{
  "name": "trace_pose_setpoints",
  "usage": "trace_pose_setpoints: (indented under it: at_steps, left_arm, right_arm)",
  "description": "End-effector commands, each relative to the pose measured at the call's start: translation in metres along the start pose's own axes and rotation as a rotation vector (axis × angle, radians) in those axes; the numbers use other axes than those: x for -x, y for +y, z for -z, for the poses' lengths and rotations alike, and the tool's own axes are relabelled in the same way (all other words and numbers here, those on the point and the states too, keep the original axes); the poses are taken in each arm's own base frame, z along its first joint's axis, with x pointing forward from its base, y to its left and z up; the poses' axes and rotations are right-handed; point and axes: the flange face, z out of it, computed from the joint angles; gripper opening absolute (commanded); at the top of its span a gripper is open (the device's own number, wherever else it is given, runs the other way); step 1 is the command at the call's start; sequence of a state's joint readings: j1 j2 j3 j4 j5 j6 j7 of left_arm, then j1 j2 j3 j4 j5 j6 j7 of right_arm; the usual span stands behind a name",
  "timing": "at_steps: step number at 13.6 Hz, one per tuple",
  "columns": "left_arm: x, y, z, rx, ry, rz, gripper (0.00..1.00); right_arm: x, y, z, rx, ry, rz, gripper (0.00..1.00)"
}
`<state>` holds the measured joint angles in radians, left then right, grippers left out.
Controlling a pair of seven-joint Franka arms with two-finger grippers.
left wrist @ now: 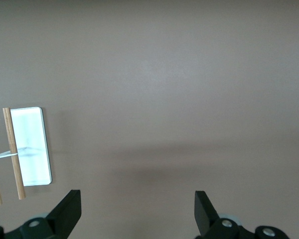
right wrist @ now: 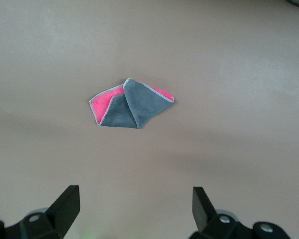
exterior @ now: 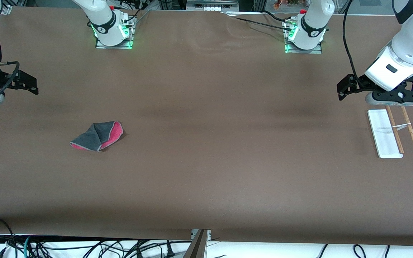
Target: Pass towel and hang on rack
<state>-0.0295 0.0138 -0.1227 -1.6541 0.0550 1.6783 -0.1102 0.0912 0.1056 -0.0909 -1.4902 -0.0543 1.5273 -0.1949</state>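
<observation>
The towel [exterior: 97, 136] lies crumpled on the table toward the right arm's end, dark grey with a pink-red underside showing; it also shows in the right wrist view [right wrist: 131, 103]. The rack [exterior: 385, 134] stands toward the left arm's end, a white base with two brown rods [exterior: 403, 129]; it also shows in the left wrist view [left wrist: 32, 147]. My left gripper [left wrist: 138, 199] is open and empty, up over the table just by the rack's end [exterior: 398, 97]. My right gripper [right wrist: 136, 196] is open and empty, up over the table's end, apart from the towel.
A brown cloth covers the table [exterior: 206, 172]. The two arm bases [exterior: 113, 32] [exterior: 305, 36] stand along the table's edge farthest from the front camera. Cables hang below the nearest edge.
</observation>
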Motion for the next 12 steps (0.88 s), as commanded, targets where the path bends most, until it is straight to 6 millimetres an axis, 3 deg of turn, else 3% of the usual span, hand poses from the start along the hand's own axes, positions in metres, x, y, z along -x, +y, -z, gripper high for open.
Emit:
trace_pose_setpoints:
  at_steps: [1, 12]
  left_arm:
    - [0.0023, -0.0011, 0.0073, 0.006, -0.014, 0.005, 1.00]
    - [0.0039, -0.0047, 0.0076, 0.006, -0.030, 0.010, 1.00]
  right_arm:
    - [0.0016, 0.0009, 0.0055, 0.003, 0.010, -0.015, 1.00]
    - [-0.0013, 0.0004, 0.0035, 0.006, 0.012, -0.010, 1.00]
